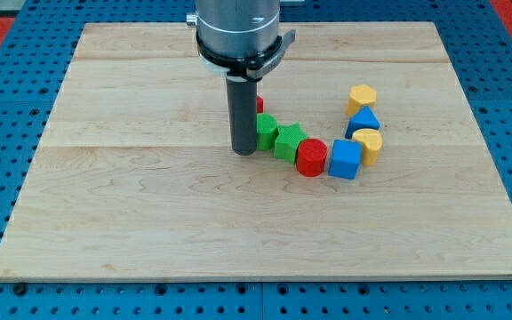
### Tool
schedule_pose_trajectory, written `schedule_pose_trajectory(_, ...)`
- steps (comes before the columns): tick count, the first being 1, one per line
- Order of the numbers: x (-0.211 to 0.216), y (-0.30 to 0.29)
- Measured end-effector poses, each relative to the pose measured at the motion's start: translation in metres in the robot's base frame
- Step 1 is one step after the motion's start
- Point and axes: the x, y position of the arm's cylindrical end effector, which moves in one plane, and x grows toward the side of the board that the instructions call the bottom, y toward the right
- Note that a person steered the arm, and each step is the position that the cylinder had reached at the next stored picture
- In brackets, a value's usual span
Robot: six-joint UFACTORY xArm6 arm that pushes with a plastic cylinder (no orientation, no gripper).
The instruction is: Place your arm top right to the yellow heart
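My tip (pixel 244 152) sits on the wooden board (pixel 149 222), approx. mid-board, a bit toward the view's top edge and slightly left of centre. No pincer on this arm, just a straight dark rod, so nothing to part or close. Rod's upper part disappears into a grey collar (pixel 240 36), which is cut off by the view's top edge; the rest of the arm isn't visible.

Blocks form a curved row running right of the tip. Green cylinder (pixel 266 130) is just beside the rod on its right, touching or nearly, can't tell which. Behind the rod, a red block (pixel 259 104) shows only as a sliver; shape can't be made out. Next: green star (pixel 289 141), touching the green cylinder, then red cylinder (pixel 311 157), then blue cube (pixel 346 159), each pressed against its neighbour.

Yellow heart (pixel 369 143) lies at the blue cube's upper right, touching it, in the board's right half, approx. mid-height; its left part is partly hidden by the blue cube. Above it, blue triangle (pixel 363 122), then yellow hexagon (pixel 362 96) toward the top edge, all closely stacked.

Tip is well to the left of the yellow heart, w/ four blocks between them.

Blue pegboard (pixel 7 133) surrounds the board on all sides.
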Motion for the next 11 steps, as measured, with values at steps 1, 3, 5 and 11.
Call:
schedule_pose_trajectory(1,-0.011,0.000)
schedule_pose_trajectory(3,-0.007,0.000)
schedule_pose_trajectory(5,0.064,-0.016)
schedule_pose_trajectory(11,0.078,0.205)
